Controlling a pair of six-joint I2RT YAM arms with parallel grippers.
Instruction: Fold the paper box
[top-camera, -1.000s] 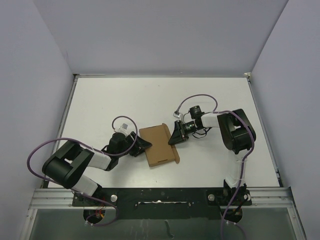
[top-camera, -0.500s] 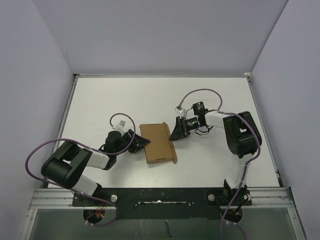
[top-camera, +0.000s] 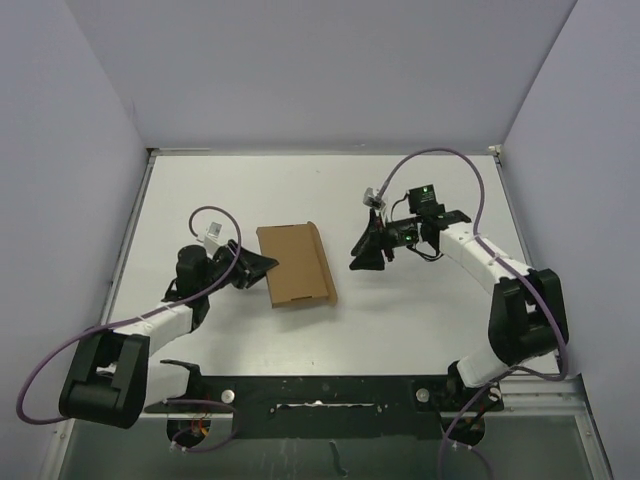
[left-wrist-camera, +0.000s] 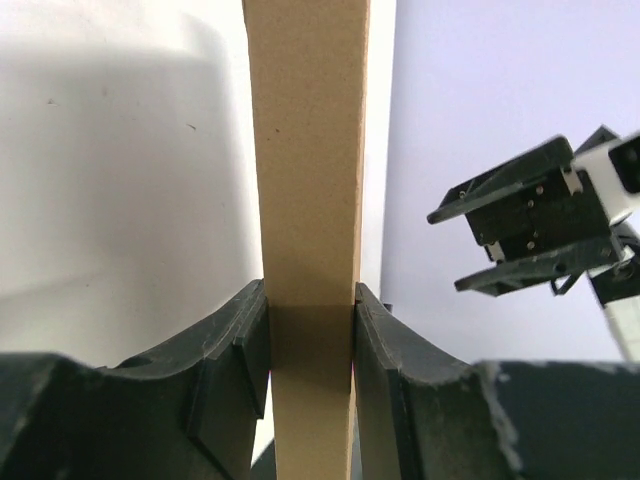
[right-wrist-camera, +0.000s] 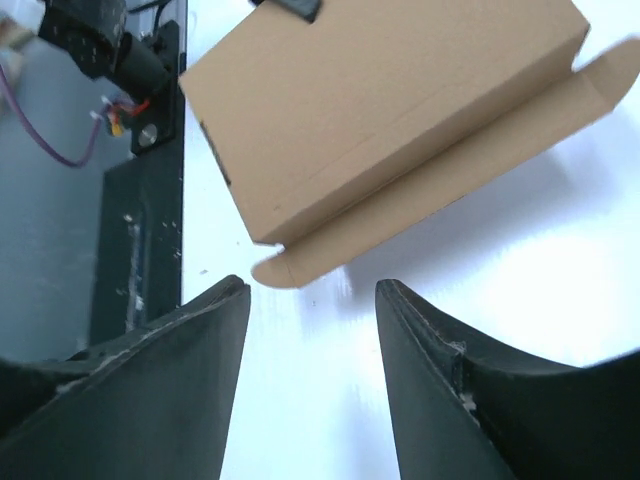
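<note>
The paper box (top-camera: 294, 265) is a slim brown cardboard box held up above the white table, with an open flap along its right side. My left gripper (top-camera: 266, 265) is shut on its left edge; in the left wrist view the box (left-wrist-camera: 308, 150) runs up between the two fingers (left-wrist-camera: 230, 345). My right gripper (top-camera: 360, 256) is open and empty, a little to the right of the box and apart from it. In the right wrist view the box (right-wrist-camera: 380, 100) and its flap (right-wrist-camera: 450, 180) lie just beyond the spread fingertips (right-wrist-camera: 215, 310).
The white table (top-camera: 320, 190) is walled by grey panels on three sides. A black rail (top-camera: 320, 395) with both arm bases runs along the near edge. Purple cables loop off both arms.
The left arm has pulled the box left and slightly farther away, still gripped. The right gripper has moved back from the box's right edge and its arm has stretched out to the right.
</note>
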